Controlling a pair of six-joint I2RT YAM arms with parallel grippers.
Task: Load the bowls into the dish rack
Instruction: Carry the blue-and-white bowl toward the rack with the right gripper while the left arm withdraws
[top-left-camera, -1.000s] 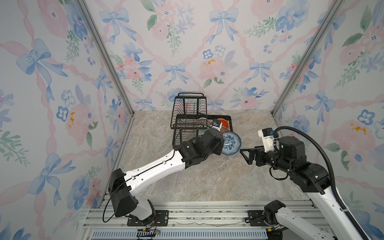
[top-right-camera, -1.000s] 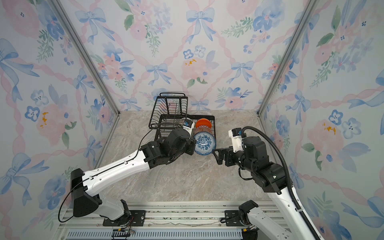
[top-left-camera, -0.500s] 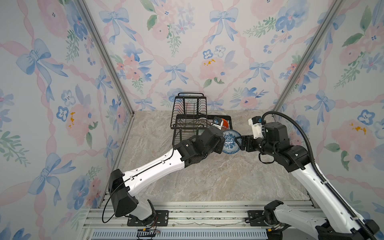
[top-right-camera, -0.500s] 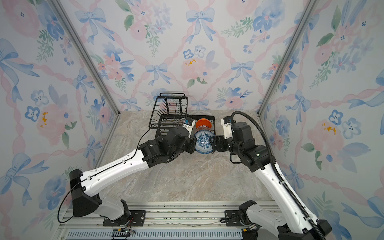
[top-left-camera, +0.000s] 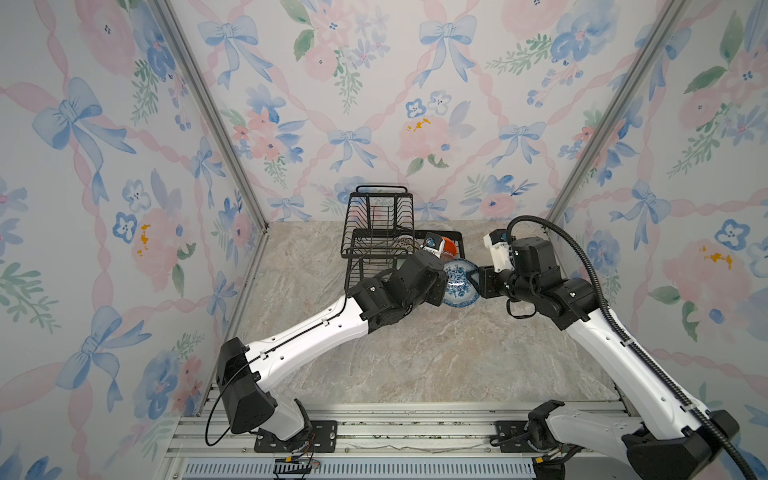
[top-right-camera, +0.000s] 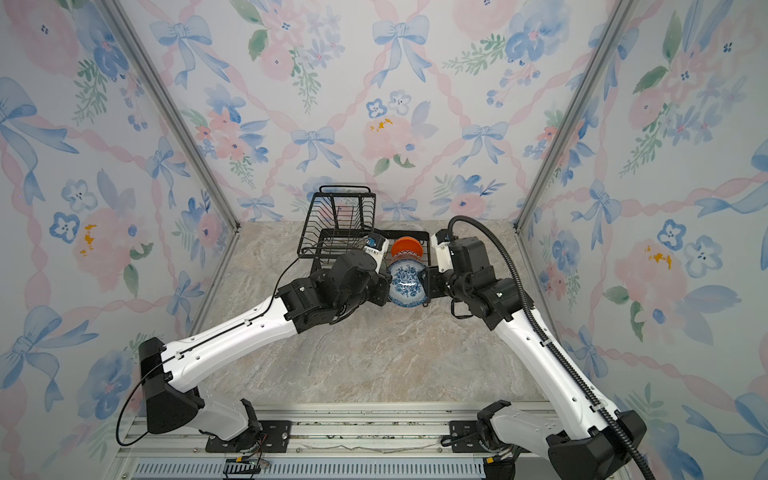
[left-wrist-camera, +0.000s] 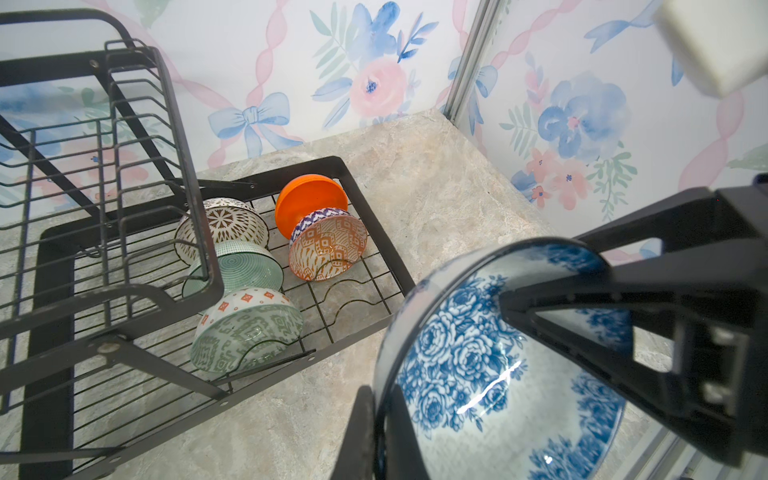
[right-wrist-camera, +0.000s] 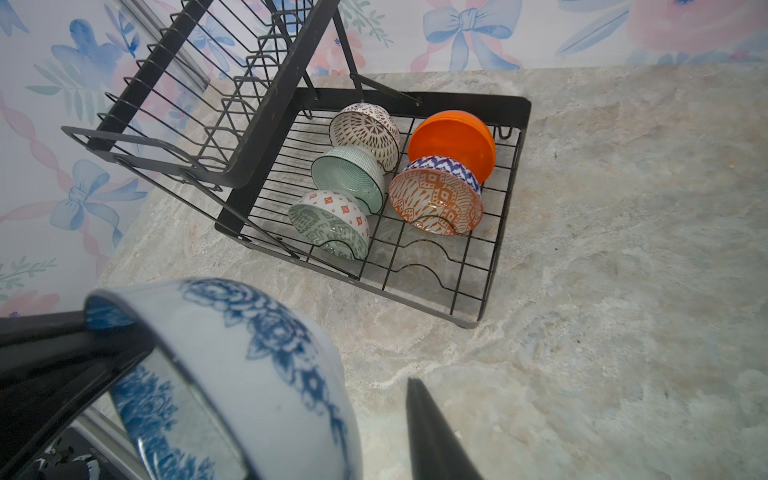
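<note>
No legible text, label, brand, number or sign on anything in view

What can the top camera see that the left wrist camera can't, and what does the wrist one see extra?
Only in a top view: both whole arms, the left arm and right arm, down to the rail they stand on. Only the left wrist view, plainly: the brown-lattice bowl, mint bowl and grey-green bowl standing in the black dish rack. Both: the blue flowered bowl held up between the arms, the orange bowl and that rack.
</note>
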